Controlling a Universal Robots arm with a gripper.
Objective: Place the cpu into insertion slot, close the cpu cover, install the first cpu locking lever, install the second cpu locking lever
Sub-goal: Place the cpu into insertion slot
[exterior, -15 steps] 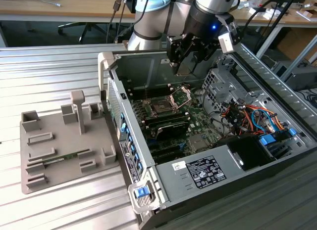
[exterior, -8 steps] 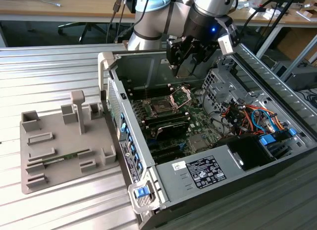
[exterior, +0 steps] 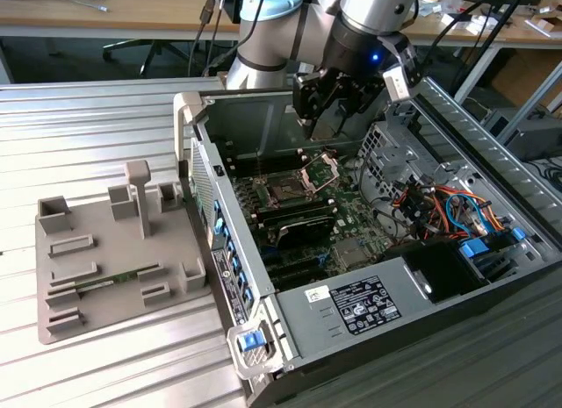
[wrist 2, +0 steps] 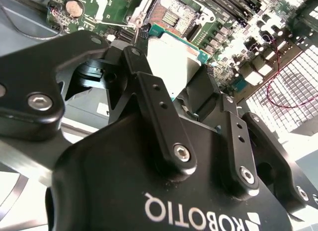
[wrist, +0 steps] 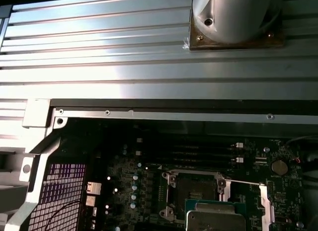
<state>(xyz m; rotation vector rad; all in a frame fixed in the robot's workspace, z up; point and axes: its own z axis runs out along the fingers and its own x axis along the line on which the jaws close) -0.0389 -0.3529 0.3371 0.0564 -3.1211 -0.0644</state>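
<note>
Small, flat, square, silvery-grey cpu (wrist 2: 171,62), clamped by two opposite edges between the part-open fingers (wrist 2: 149,87) of the black gripper (wrist 2: 175,79). It hangs clear above the green motherboard (wrist 2: 89,23) inside the open grey computer case (exterior: 250,110). The square, dark, metal-rimmed insertion slot (wrist: 195,187) lies uncovered close by. The thin silvery cpu cover (exterior: 309,169) stands tilted up at the slot's edge.

The arm (exterior: 268,48) was your usual silver-grey tube job with a light blue joint cap (exterior: 263,4), plus a tiny blue light (exterior: 376,59) glowing near the wrist. The gripper (wrist 2: 174,74) was all matte black. It had chunky rounded links pinned with silver hex screws (wrist 2: 182,152), small holes down the fingers (wrist 2: 159,107), and white lettering across its body.
</note>
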